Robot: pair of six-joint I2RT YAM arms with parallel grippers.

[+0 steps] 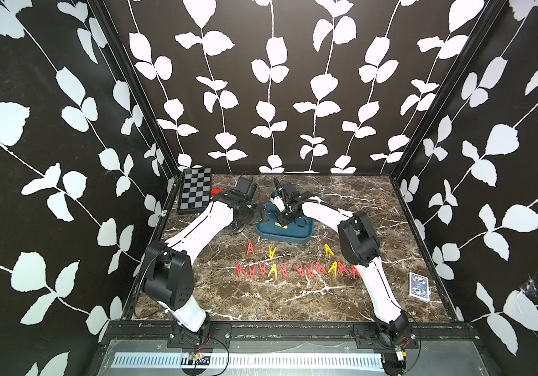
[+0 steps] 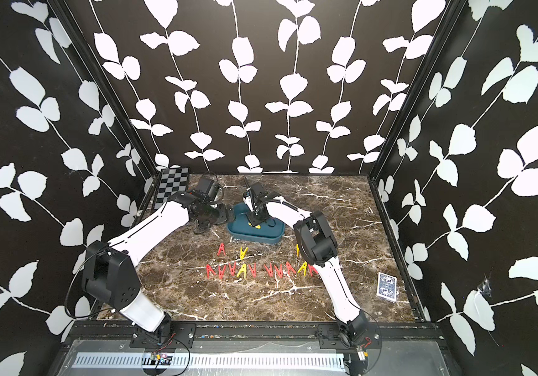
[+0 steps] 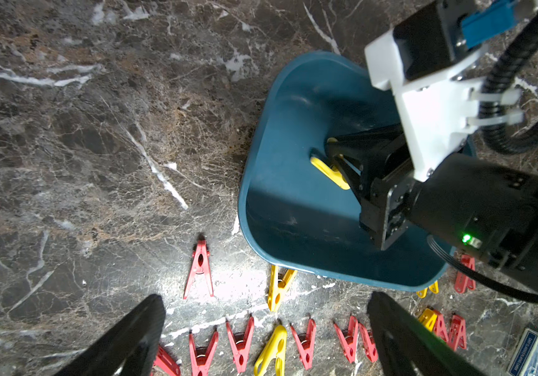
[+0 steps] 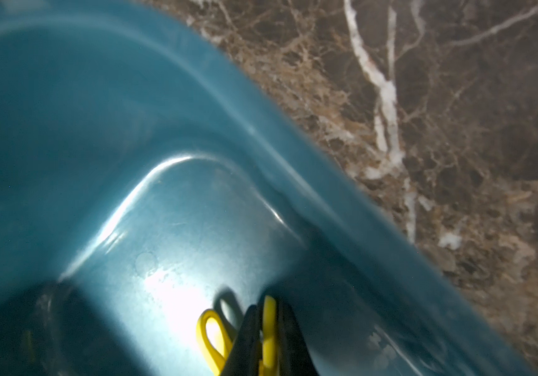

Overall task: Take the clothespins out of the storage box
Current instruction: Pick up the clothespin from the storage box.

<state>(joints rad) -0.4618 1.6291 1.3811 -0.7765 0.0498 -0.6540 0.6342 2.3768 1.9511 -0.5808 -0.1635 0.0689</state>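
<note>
left end effector (image 3: 266,298) hangs wide open just beside the teal storage box (image 3: 293,228) on the marble worktop (image 1: 293,302). inside, the right end effector (image 4: 269,312) pinches a yellow clothespin (image 3: 327,171), seemingly the only one in there; the tool hides part of the floor. red and yellow clothespins (image 1: 293,270) lie in rows in front, the rightmost partly hidden behind the right arm (image 1: 375,280).
</note>
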